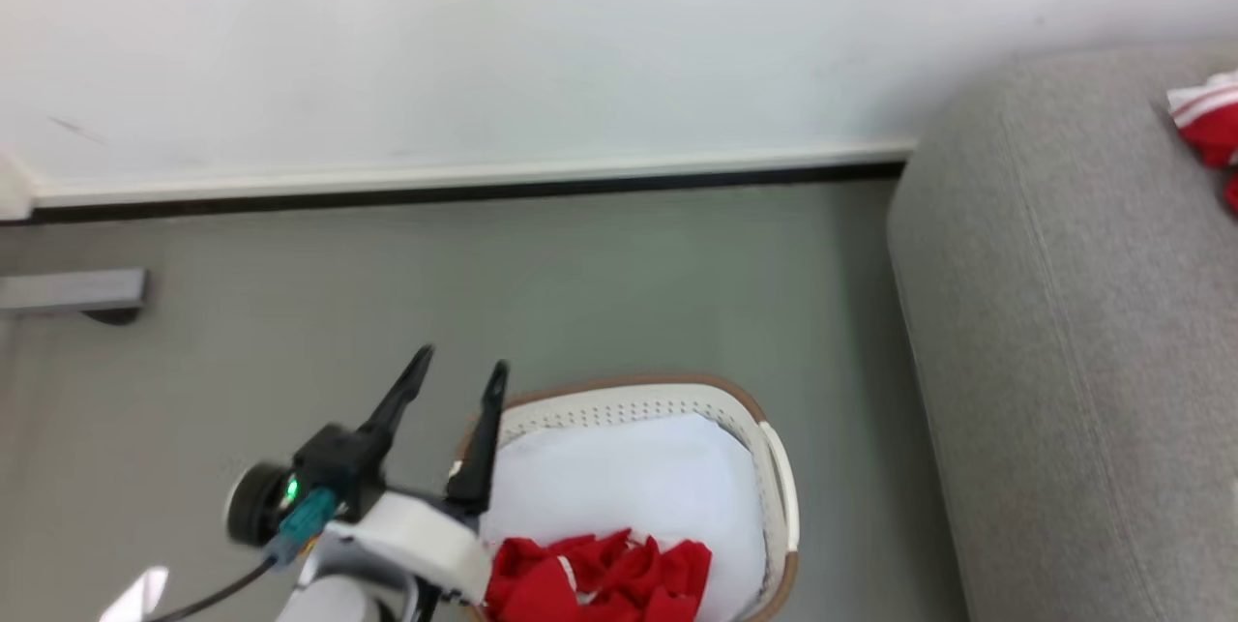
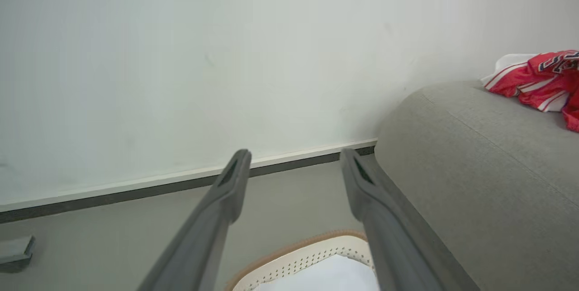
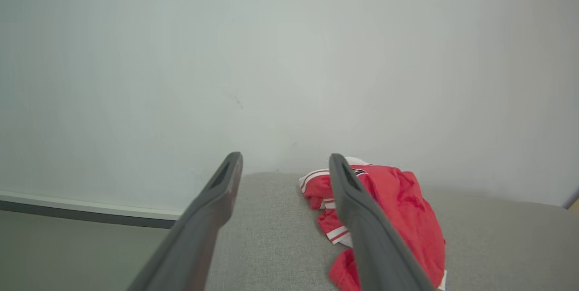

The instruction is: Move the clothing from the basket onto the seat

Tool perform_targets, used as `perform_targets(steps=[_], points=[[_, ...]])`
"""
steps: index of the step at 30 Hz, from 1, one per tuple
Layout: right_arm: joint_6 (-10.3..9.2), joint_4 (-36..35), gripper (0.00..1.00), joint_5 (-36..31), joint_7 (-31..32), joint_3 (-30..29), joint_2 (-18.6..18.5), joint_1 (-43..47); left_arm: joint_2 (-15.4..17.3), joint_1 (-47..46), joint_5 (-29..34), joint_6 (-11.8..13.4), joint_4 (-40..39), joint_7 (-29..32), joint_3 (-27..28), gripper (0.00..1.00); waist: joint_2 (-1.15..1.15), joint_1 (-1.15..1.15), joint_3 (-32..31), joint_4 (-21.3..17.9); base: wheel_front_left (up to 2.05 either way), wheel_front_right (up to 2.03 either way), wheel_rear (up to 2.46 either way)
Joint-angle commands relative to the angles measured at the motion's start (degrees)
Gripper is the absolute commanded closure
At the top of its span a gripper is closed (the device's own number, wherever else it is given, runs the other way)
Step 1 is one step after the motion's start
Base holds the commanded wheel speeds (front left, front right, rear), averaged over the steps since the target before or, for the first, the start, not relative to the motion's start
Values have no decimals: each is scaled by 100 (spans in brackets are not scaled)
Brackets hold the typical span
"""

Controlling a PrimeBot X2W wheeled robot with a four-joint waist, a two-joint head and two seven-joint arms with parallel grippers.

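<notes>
Holding fingers apart, empty: left gripper (image 1: pixel 462 361) beside laundry basket (image 1: pixel 629 388) containing red clothing (image 1: pixel 600 574), right gripper (image 3: pixel 286 159) facing red jersey (image 3: pixel 398 196) on sofa (image 3: pixel 271 236).

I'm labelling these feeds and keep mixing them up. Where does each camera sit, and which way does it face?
Head view: on the robot's head, looking forward and down at the basket and the seat; the open left gripper and its pale forearm show lower left.
Left wrist view: on the left wrist, looking along that gripper over the basket toward the wall.
Right wrist view: on the right wrist, looking along the open right gripper at the seat.
Shared: both wrist views show the red garment on the seat.
</notes>
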Motion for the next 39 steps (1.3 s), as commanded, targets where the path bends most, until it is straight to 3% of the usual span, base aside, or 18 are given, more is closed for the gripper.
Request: perform_targets(steps=[1,7,16,21,29,39], points=[[-15,-310,0,-109,-23,-21,149,348,53,223,-47,58,75,-47,89,0,0,2,-346,313,0,0,0],[-15,-995,0,-405,-174,47,779,1259,81,745,-91,168,227,-87,435,0,0,2,-737,610,0,0,0],[-14,-715,0,-436,-524,54,1362,2019,-127,1414,166,112,159,-86,1080,0,0,2,-1154,801,0,0,0],[-15,-269,0,-517,-651,271,1453,2135,-287,1697,347,-7,116,-87,1374,0,0,2,-1309,764,0,0,0],[-15,309,0,-508,-736,579,1495,1995,-500,1918,683,-457,-10,-88,1709,0,0,2,-1372,667,0,0,0],[-15,469,0,-293,-756,785,1497,1918,-769,1941,998,-854,89,-87,2002,0,0,2,-1398,628,0,0,0]])
